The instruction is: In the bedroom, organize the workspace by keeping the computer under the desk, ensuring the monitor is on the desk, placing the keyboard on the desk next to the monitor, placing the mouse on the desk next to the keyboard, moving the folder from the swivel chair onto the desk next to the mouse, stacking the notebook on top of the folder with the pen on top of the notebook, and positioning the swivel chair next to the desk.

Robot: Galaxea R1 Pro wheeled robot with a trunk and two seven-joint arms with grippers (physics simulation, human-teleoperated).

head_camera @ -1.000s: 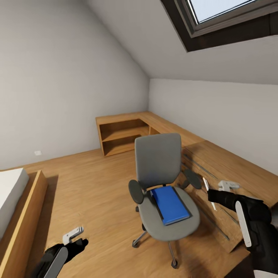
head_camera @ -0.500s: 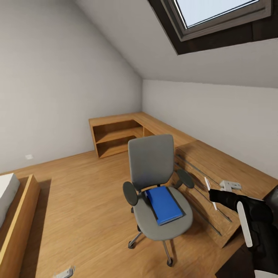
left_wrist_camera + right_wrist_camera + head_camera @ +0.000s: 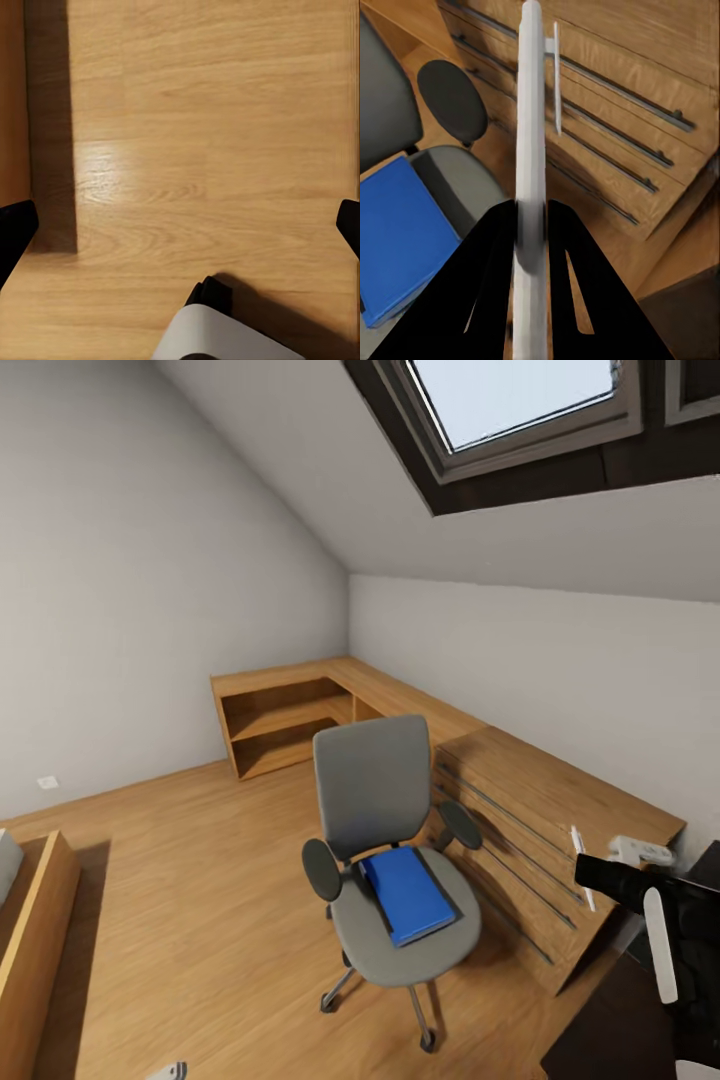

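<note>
The grey swivel chair stands on the plank floor of the bedroom, mid-room, with the blue folder lying flat on its seat. My right gripper hovers to the chair's right, in front of the wooden drawers, shut on the slim white pen. In the right wrist view the pen runs between the black fingers, to the right of the folder and a chair armrest. My left gripper is open over bare floor; a tip of it peeks in at the head view's lower edge. A dark corner of the desk lies under my right arm.
Low light-wood cabinets with drawer rails line the right wall, and an open shelf unit fills the far corner. A wooden bed frame stands at the left. A skylight sits in the sloped ceiling. Open floor lies left of the chair.
The head camera has tilted up and swung, so the whole scene sits lower and further left. My left gripper has dropped to the frame's bottom edge. The right gripper still holds the pen.
</note>
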